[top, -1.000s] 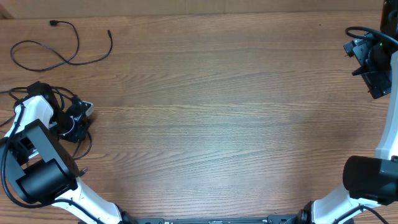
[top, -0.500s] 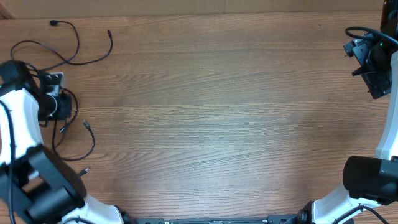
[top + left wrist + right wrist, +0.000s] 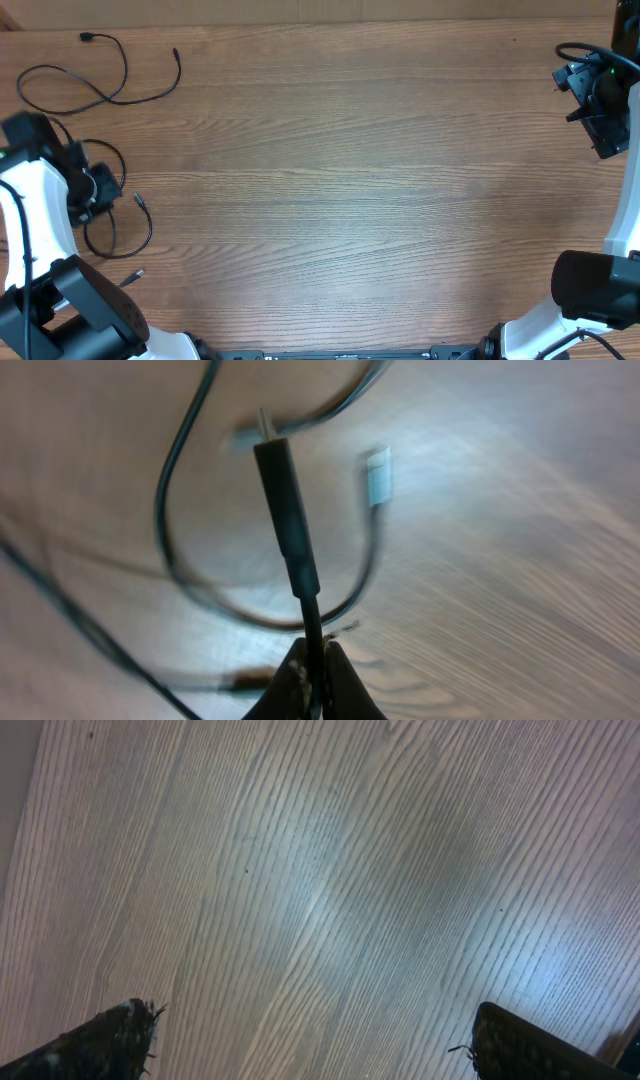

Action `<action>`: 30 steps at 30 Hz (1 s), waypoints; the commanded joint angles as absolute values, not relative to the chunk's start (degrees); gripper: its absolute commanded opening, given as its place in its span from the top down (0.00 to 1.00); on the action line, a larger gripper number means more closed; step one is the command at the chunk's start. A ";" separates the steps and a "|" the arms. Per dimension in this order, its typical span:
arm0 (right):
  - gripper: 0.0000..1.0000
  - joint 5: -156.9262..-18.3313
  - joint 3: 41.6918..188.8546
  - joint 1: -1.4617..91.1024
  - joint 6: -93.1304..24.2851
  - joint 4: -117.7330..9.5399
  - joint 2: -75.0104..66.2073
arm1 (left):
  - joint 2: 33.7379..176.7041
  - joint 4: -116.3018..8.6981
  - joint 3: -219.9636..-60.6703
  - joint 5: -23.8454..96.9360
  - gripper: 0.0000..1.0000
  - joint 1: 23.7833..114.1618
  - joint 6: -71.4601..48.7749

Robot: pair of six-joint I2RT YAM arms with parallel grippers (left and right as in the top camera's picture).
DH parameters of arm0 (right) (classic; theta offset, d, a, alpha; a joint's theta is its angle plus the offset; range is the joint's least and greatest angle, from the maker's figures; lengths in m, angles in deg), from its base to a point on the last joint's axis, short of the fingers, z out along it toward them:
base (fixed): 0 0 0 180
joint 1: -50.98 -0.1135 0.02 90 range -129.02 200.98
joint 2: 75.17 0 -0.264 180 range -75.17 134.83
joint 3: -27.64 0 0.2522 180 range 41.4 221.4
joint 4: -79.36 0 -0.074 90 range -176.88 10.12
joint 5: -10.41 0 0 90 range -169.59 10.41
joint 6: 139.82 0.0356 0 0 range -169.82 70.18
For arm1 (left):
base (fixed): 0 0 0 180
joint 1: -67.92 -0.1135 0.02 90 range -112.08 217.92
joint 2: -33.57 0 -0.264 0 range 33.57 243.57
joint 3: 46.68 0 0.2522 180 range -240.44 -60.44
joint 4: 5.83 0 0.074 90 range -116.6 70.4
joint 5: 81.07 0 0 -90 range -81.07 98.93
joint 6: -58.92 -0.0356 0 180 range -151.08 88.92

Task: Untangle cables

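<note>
- Right at the left pincer (image 3: 312, 672): it's clenched on one of the cables (image 3: 311, 615), pinching the cord just behind its black plug (image 3: 285, 500), which pokes out past the tips.
- Just beyond that pincer, more cord loops (image 3: 160, 510) lie on the worktop (image 3: 350, 180), with a silvery plug (image 3: 378, 475) close by.
- Further off from it, one loose cable (image 3: 100, 98) lies alone, looks already sorted.
- Way across from it, the right pincer (image 3: 310, 1020) hangs spread wide, nothing in it.
- My read: it's mid-pull on one strand. Next move needs that plug drawn clear of the loops without hauling the whole bundle along.
</note>
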State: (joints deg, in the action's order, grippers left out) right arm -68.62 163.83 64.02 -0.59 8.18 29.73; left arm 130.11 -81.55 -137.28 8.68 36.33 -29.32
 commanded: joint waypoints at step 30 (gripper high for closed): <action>0.00 -67.62 163.59 63.91 -0.78 7.92 29.33 | 130.13 -75.12 -128.30 -3.63 0.07 20.31 -0.88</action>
